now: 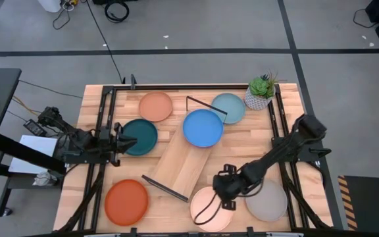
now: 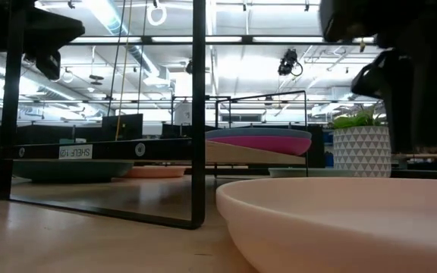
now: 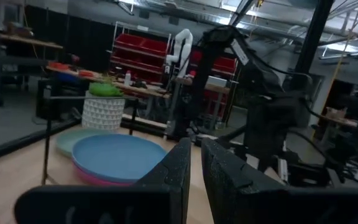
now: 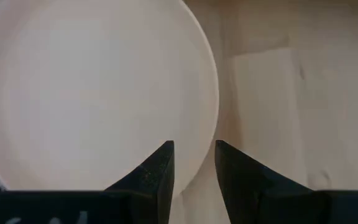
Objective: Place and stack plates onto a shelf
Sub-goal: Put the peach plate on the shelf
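Observation:
The shelf (image 1: 183, 164) lies slantwise on the table's middle, with the bright blue plate (image 1: 202, 128) stacked on the magenta plate (image 2: 264, 142) at its far end. Salmon (image 1: 155, 106), light blue (image 1: 229, 107), dark teal (image 1: 139, 136), orange (image 1: 126, 201), grey (image 1: 266, 199) and cream (image 1: 206, 209) plates rest flat on the table. My right gripper (image 1: 227, 192) is at the cream plate's far right edge, open around it. My left gripper (image 1: 129, 140) hovers shut and empty over the dark teal plate, pointing toward the shelf. My right gripper (image 4: 194, 149) has the cream plate's rim (image 4: 188, 163) between its two fingers, one finger (image 4: 160, 168) over the plate's inside and one outside over the table. It comes from above, pointing down. The plate (image 2: 355, 220) sits flat on the table.
A white potted plant (image 1: 262, 92) stands at the far right corner beside the light blue plate. The shelf's black end brackets (image 2: 198, 114) stand upright at both ends. Bare plank (image 1: 176, 172) shows on the shelf's near half. Black frame rails run along the table's left and right sides.

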You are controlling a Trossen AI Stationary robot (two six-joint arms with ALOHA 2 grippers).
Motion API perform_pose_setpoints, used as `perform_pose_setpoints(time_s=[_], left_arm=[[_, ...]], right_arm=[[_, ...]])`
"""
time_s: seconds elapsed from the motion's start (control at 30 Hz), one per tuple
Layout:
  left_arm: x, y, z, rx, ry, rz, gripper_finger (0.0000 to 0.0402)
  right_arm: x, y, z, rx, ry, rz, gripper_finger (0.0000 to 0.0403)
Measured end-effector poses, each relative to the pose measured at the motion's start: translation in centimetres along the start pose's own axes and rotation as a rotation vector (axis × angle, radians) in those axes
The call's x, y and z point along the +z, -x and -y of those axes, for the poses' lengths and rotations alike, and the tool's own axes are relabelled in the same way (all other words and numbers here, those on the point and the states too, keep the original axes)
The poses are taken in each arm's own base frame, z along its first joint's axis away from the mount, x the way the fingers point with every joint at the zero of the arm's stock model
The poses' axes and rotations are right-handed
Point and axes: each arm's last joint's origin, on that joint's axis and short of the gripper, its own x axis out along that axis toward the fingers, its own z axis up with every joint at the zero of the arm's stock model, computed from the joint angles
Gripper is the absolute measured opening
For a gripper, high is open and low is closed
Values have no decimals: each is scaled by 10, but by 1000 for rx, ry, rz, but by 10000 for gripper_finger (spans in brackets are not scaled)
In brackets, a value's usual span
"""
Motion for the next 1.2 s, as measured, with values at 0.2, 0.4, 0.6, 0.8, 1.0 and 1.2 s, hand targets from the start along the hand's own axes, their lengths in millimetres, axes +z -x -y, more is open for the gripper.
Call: perform_pose_setpoints(time_s=[0.2,0.4,0.6,0.8,1.0,1.2], left_arm=[[0,0,-1,19,-69,4,59],[0,0,-1,22,-125,3,112],[1,0,2,-52,-155,9,151],[14,0,3,-56,-118,31,147],[25,-2,6,-56,-126,20,143],[38,-9,13,-53,-186,-39,143]], right_arm=[[17,-11,-1,-58,-95,-125,151],[18,-20,6,-51,-145,-208,170],[15,-25,9,-50,-163,-208,142],[11,-28,11,-40,-171,-236,68],[9,-30,11,-23,-160,-252,13],[8,-20,13,-30,-124,-252,16]])
